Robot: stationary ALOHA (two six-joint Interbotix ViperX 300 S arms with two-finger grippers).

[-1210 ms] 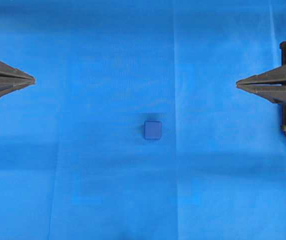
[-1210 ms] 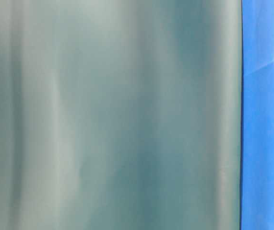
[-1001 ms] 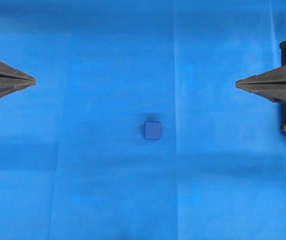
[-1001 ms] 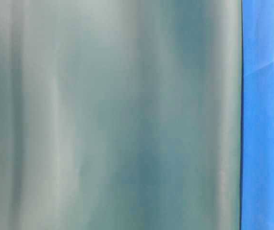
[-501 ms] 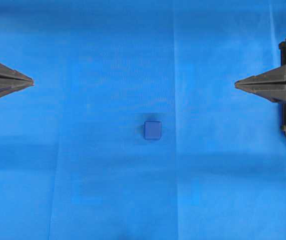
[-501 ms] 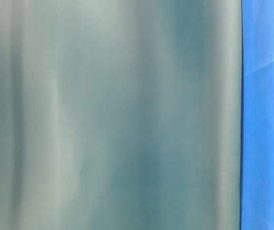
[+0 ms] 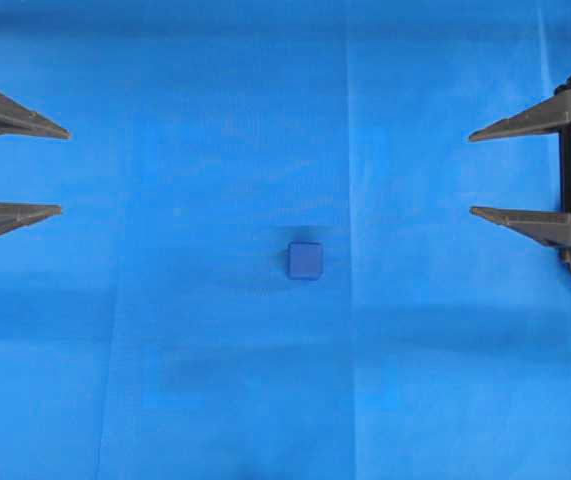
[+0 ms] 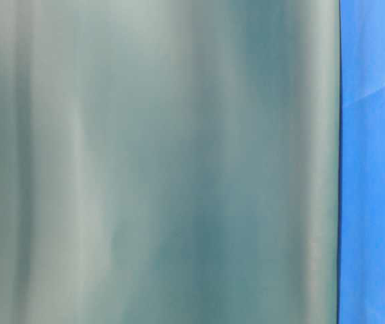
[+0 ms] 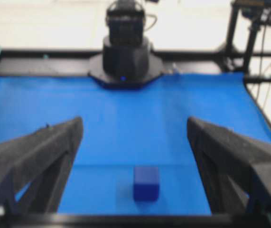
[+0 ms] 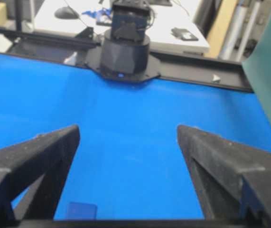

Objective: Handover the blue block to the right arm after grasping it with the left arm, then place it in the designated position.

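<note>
I see the left end effector (image 7: 62, 170) parked at the left edge of the overhead view, well apart from the block (image 7: 305, 260), pointing level toward the middle with its two fingers spread wide and nothing between them. The right end effector (image 7: 471, 172) mirrors it from the right edge, also spread wide and holding nothing, somewhat nearer the block. Both sets of fingers are long, tapering black wedges with a matte, slightly grainy surface; white brackets show at the left one's rail.

The block is a small dark navy cube with rounded edges, sitting flat on the cloth (image 7: 215, 380) between the two end effectors, touching neither. The cloth over the tabletop is bright blue and smooth, with faint fold creases. My table-level camera shows mostly a blurred grey-green panel (image 8: 158, 162).
</note>
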